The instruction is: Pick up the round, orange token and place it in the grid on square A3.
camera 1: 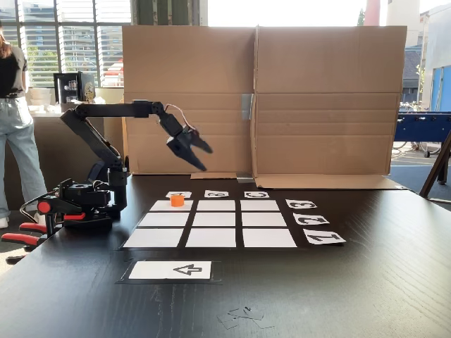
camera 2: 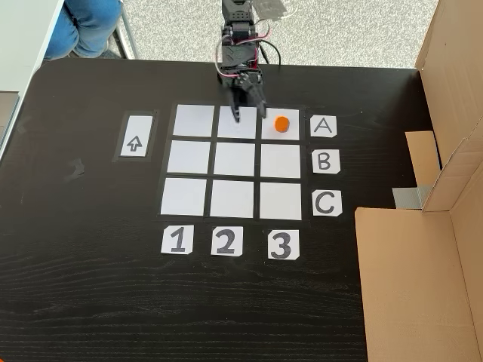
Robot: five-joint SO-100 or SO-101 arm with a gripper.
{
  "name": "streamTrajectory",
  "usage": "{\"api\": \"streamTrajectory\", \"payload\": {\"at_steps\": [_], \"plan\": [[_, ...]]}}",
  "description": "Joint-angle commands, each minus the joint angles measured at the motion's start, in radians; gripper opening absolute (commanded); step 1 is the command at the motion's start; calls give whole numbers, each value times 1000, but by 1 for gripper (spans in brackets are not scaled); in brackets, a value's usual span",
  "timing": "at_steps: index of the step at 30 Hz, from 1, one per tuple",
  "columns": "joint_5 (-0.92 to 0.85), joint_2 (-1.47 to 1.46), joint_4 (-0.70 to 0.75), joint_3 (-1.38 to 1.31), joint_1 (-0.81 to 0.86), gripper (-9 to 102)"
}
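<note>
The orange token [camera 1: 177, 200] [camera 2: 281, 124] stands upright on square A3 [camera 1: 161, 206] [camera 2: 270, 133], the corner cell of the grid [camera 1: 211, 237] [camera 2: 234, 161] beside the A card and in line with the 3 card. My gripper [camera 1: 206, 160] [camera 2: 250, 117] hangs open in the air with nothing between its fingers. In a fixed view from the front it is well above the grid's far row, up and to the right of the token. From above, its fingertips lie over the cell next to A3, left of the token.
A tall cardboard wall [camera 1: 317, 98] [camera 2: 423, 279] closes one side of the table. A white arrow card [camera 1: 171, 270] [camera 2: 136, 136] lies outside the grid. The arm's base [camera 1: 91, 193] is at the table edge beside red clamp handles [camera 1: 21, 236]. A person [camera 1: 14, 120] stands behind.
</note>
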Motion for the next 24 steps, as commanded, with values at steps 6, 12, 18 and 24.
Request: {"api": "streamTrajectory", "payload": {"at_steps": [6, 12, 18, 24], "plan": [[373, 101, -32, -166, 520, 13], [411, 229, -58, -92, 876, 0], [572, 414, -135, 137, 1187, 0], [767, 641, -212, 466, 1479, 0]]}}
